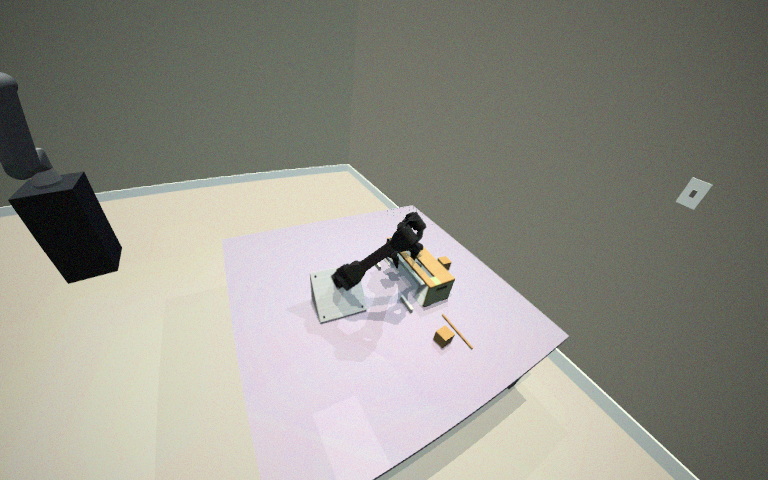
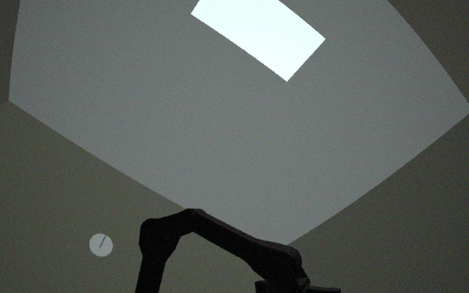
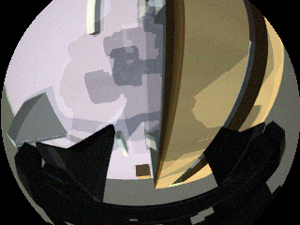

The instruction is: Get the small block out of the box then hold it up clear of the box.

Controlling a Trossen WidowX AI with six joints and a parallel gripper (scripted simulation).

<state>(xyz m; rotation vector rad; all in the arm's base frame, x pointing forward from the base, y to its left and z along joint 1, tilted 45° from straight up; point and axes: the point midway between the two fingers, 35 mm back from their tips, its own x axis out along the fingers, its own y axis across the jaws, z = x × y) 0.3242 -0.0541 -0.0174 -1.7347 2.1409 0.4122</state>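
The box (image 1: 443, 270) (image 3: 211, 52) has an orange-tan top with a long slot and a dark-green end. It stands upright on the lilac table (image 1: 294, 390). No block can be made out inside it; the shelf and its ends are hidden or too small to tell. My gripper (image 1: 406, 258) (image 3: 154, 126) is open and empty, above the far-left part of the box, with its fingers on either side of the box's front edge in the wrist view. Its exact height is unclear. The exterior view shows the arm (image 2: 228, 233) against wall and ceiling, not the table or box.
An orange cube (image 1: 444, 337) and a thin orange rod (image 1: 457, 331) lie beyond the box's near end. Another small orange block (image 1: 444, 262) shows behind the box. A pale bar (image 1: 406, 302) lies in front. The arm's pale base plate (image 1: 334, 308) is left of the box.
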